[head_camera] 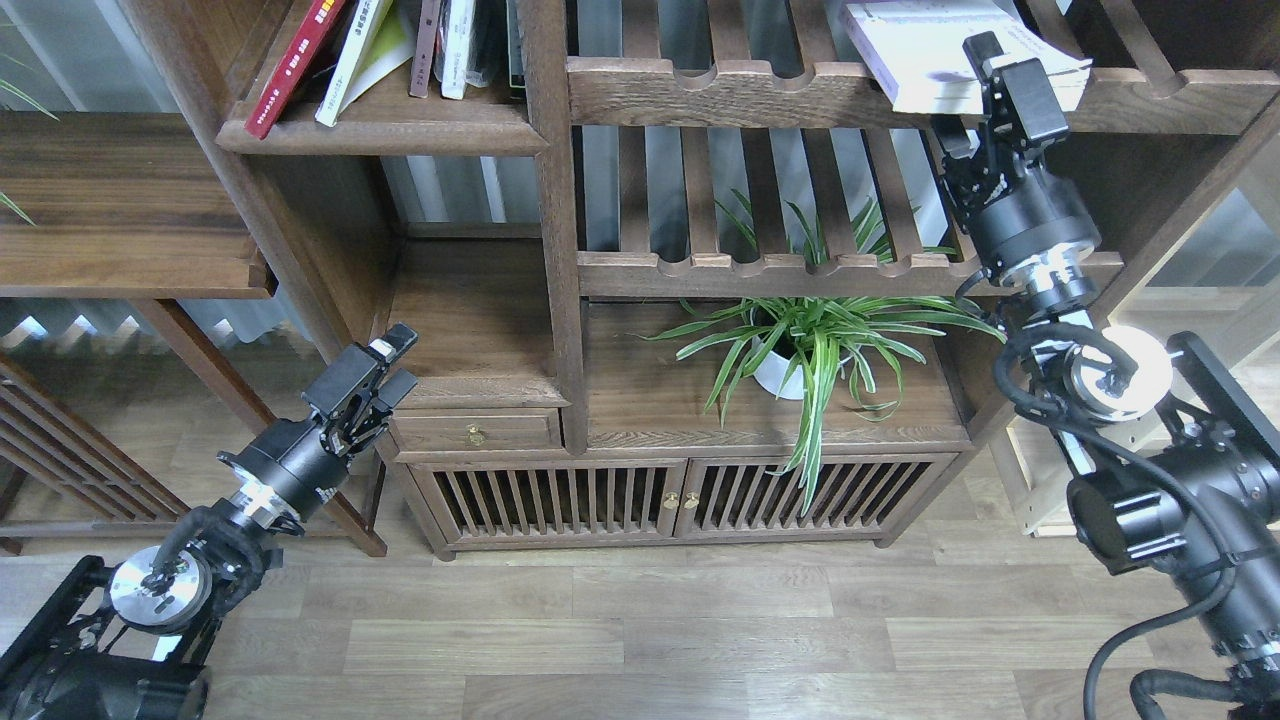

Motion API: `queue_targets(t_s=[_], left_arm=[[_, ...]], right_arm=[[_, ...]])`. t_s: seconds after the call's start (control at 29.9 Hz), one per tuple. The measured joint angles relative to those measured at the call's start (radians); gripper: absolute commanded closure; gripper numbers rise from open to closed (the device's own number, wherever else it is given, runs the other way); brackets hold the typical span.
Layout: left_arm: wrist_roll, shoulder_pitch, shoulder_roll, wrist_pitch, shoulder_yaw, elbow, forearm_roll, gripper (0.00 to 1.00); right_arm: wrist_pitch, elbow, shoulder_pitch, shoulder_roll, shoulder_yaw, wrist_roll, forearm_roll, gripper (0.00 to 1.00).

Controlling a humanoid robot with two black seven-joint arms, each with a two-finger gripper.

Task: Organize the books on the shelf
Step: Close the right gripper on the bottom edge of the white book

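The thick pale lavender-white book [940, 50] lies flat on the upper slatted shelf [760, 95], its front edge jutting out past the notched rail. The right gripper [985, 75] is raised to that edge, one finger in front of the book's page block and the other lower, below the rail; its fingers stand apart, and whether either touches the book cannot be told. Far off to the left of this gripper, on the solid dark-brown shelf [390, 130] with the moulded front edge, the dark red book [290, 65] leans steeply to the right, with the yellow-green book [365, 50] leaning beside it and a few thin upright books [450, 45] further along against the post. Below the right gripper, a potted plant [810, 345] with long striped leaves stands on the cabinet top [650, 400], under the lower slatted shelf. The left gripper [385, 365] hangs low, just in front of the small drawer [475, 432] of the cabinet and well below the solid shelf; its fingers are wide open and hold nothing
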Motion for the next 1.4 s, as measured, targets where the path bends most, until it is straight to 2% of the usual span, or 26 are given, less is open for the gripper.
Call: queue_targets(t_s=[0.2, 0.6, 0.9, 1.0, 1.14, 1.2, 1.3, 1.4], left_arm=[[0.000, 0.000, 0.000, 0.000, 0.000, 0.000, 0.000, 0.01], [0.000, -0.003, 0.000, 0.000, 0.004, 0.003, 0.003, 0.01], [0.000, -0.003, 0.000, 0.000, 0.004, 0.004, 0.003, 0.01], [0.000, -0.002, 0.000, 0.000, 0.006, 0.004, 0.003, 0.01], [0.000, -0.001, 0.000, 0.000, 0.008, 0.004, 0.003, 0.01], [0.000, -0.001, 0.000, 0.000, 0.008, 0.004, 0.003, 0.01], [0.000, -0.001, 0.000, 0.000, 0.008, 0.004, 0.003, 0.01], [0.000, 0.001, 0.000, 0.000, 0.008, 0.004, 0.003, 0.01]], right_arm=[[-0.019, -0.007, 0.000, 0.005, 0.025, 0.000, 0.033, 0.25], [-0.056, -0.010, 0.005, 0.013, 0.026, 0.001, 0.052, 0.25], [-0.092, -0.009, 0.031, 0.022, 0.021, 0.001, 0.052, 0.33], [-0.098, -0.009, 0.040, 0.027, 0.027, 0.001, 0.052, 0.44], [-0.095, -0.009, 0.039, 0.029, 0.037, 0.001, 0.055, 0.80], [-0.087, -0.009, 0.034, 0.033, 0.047, 0.004, 0.064, 0.90], [-0.080, -0.009, 0.030, 0.046, 0.061, 0.007, 0.075, 0.95], [-0.078, -0.007, 0.029, 0.051, 0.064, 0.009, 0.078, 0.95]])
